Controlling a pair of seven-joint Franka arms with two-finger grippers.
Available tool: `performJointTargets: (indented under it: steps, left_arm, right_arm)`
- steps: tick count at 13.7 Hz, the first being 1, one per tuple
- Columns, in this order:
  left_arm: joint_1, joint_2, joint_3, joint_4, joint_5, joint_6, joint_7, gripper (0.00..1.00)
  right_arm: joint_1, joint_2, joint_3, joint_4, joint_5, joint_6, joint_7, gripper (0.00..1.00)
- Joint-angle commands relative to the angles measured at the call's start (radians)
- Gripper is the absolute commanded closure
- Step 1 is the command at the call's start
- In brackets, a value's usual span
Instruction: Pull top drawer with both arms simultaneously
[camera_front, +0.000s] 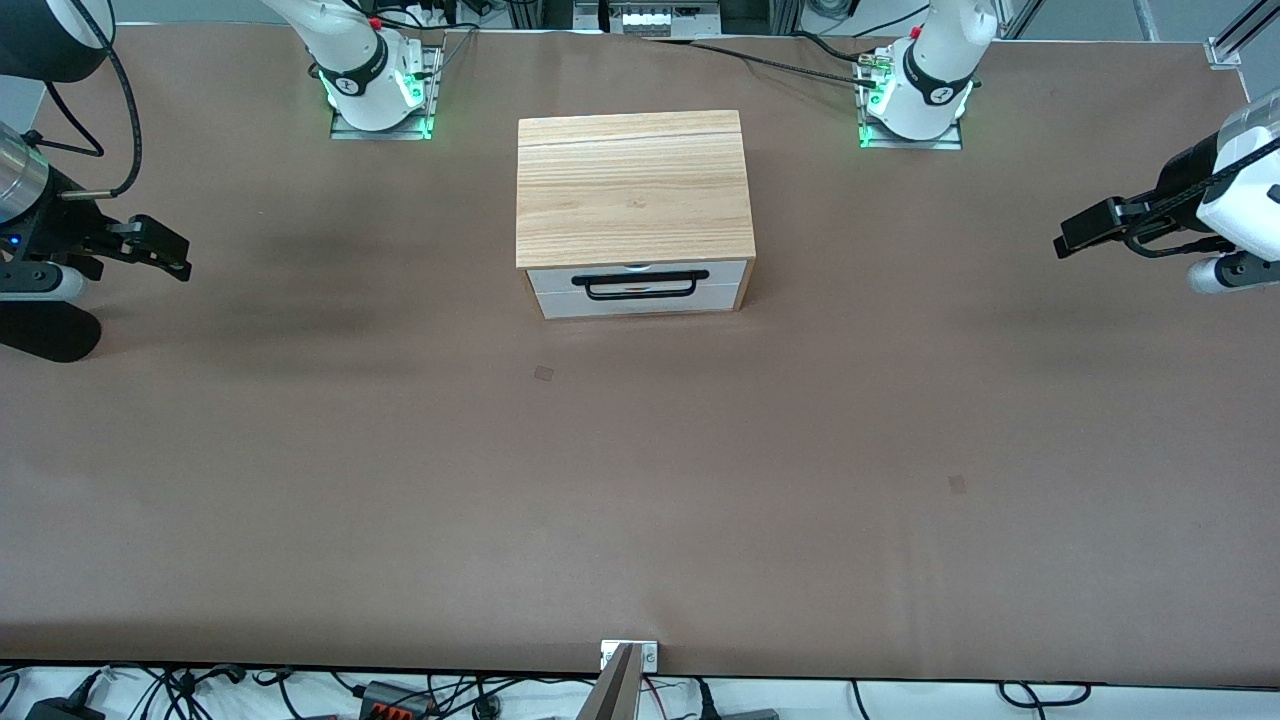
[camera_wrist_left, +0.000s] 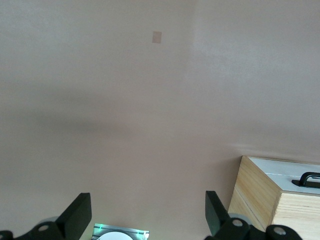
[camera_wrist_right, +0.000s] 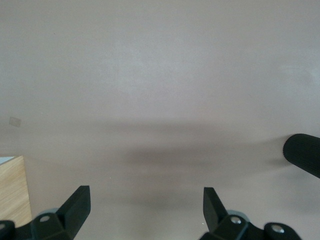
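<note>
A wooden cabinet (camera_front: 634, 190) sits on the brown table (camera_front: 640, 500), between the two arm bases. Its white front faces the front camera. The top drawer (camera_front: 638, 277) is pushed all the way in, so no pulling has happened yet. Its black handle (camera_front: 640, 284) is wide, which leaves room for two grippers to grab it side by side.

The left gripper (camera_wrist_left: 145, 212) hangs over the table, well apart from the cabinet, toward the left arm's end. Its fingers are spread apart and hold nothing. The right gripper (camera_wrist_right: 145, 207) hangs well apart from the cabinet too, toward the right arm's end, fingers also spread and empty. I think both are ready to come in to the handle together.
</note>
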Motion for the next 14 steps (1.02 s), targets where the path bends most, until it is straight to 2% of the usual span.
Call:
performJointTargets:
  steps: [1,8,11,14]
  left_arm:
    - [-0.003,0.014,0.007,0.029,0.003,-0.007,0.025,0.0]
    - [0.0,0.026,0.007,0.031,-0.02,-0.004,0.091,0.0]
    - [0.003,0.066,0.007,0.031,-0.178,-0.004,0.092,0.0]
    - [0.0,0.149,0.006,0.035,-0.33,-0.003,0.095,0.0]
  right_arm:
    - [-0.006,-0.046,-0.004,-0.041,0.05,-0.015,0.008,0.0]
    - [-0.006,-0.052,-0.004,-0.051,0.04,-0.015,0.005,0.0]
    - [-0.01,-0.04,-0.003,-0.04,0.049,-0.015,0.006,0.0]
    - [-0.01,0.026,-0.003,-0.015,0.046,-0.008,0.002,0.0]
